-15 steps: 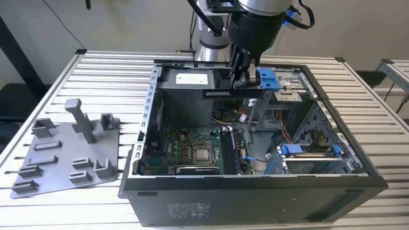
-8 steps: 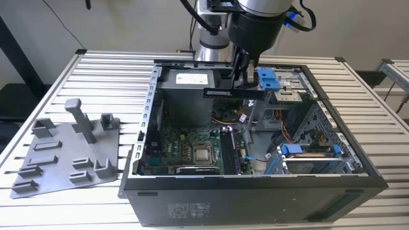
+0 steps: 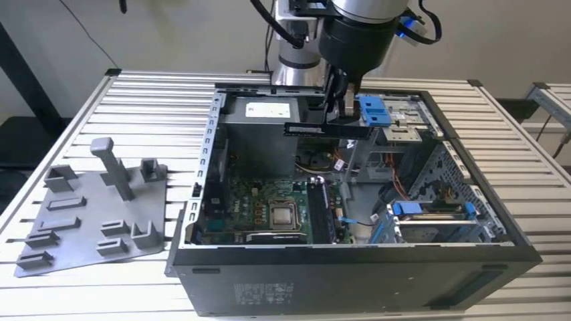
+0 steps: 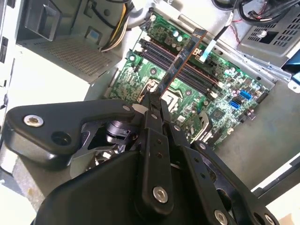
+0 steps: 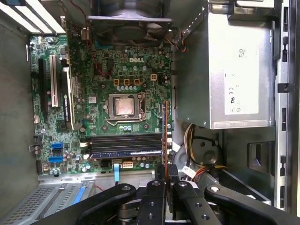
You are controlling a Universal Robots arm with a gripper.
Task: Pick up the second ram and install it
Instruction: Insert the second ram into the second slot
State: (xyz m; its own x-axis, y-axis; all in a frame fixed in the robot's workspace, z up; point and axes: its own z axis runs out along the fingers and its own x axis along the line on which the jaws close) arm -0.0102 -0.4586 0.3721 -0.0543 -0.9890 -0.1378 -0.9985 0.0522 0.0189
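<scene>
The gripper [image 3: 337,120] is closed narrowly on the second ram [image 3: 308,129], a thin, flat strip. In the exterior view it is held level over the open computer case [image 3: 357,257], about at the height of the case's upper rim. The case is a dark sheet-metal box lying on its side on a table [image 3: 134,100] of ribbed aluminium slats.

That view also takes in a grey plastic fixture plate [image 3: 80,227] with upright posts, lying on the slats at the exterior view's left, apart from the case. Chunky blue drive-bay latches [image 3: 373,110] sit just beside the gripper.

In the second wrist view the matt black fingers [image 4: 149,117], jointed with bright round pins, pinch the stick [image 4: 180,61] near its middle. Its glossy dark face slants out over the green motherboard [image 4: 154,79]. The long dark memory slots [image 4: 197,75] lie beneath it, and the stick runs crosswise to them, clear of the board.

In the first wrist view the stick [image 5: 165,136] appears edge-on as a thin line rising from the fingertips [image 5: 159,183]. It hangs over the end of the memory slots [image 5: 126,140].

Inside the case this view shows the motherboard [image 5: 93,70] with its square metal processor socket [image 5: 124,105]. Beside the board is a plain grey metal power supply [image 5: 225,70], with a bundle of coloured wires [image 5: 197,166] leaving it.
</scene>
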